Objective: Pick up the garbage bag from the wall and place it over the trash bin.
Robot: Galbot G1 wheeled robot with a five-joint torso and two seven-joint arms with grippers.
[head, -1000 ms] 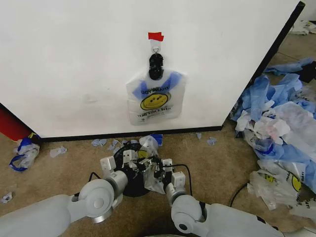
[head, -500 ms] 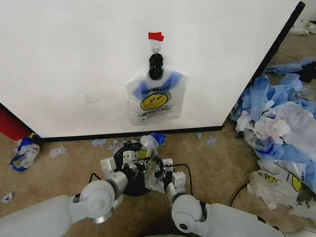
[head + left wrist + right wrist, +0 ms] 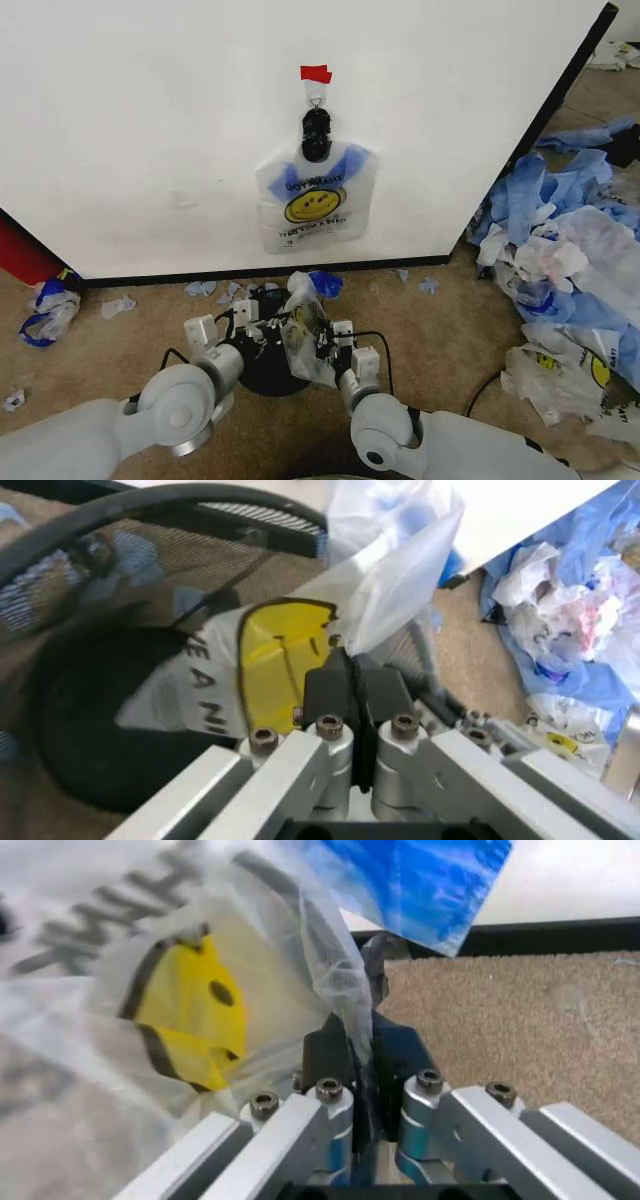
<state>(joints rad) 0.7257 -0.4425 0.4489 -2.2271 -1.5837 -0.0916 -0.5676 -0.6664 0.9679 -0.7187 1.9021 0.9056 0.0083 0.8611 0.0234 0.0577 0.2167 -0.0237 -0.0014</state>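
Garbage bag (image 3: 305, 335) — thin translucent plastic with a yellow smiley face and a blue handle — held loosely bunched over the right part of the trash bin (image 3: 262, 365), a round black wire-mesh basket standing on the brown carpet just in front of the wall (image 3: 150, 130). Left hand (image 3: 250, 325), reaching over the bin's right part: fingers pressed together on a fold of the bag, the yellow face and black lettering lying just beside them in the left wrist view (image 3: 270, 667), the dark mesh of the bin (image 3: 120, 630) beneath. Right hand (image 3: 325, 345), at the bin's right side: fingers likewise closed on a pinch of the film (image 3: 340, 990), the blue handle standing up beyond it against the wall's black base strip. A second bag (image 3: 313, 205) of the same print hangs flat on the wall from a black clip (image 3: 316, 133) under a piece of red tape (image 3: 315, 73). A heap of blue and white plastic sheets (image 3: 560, 260) lies on the carpet to the right, well apart from the bin.
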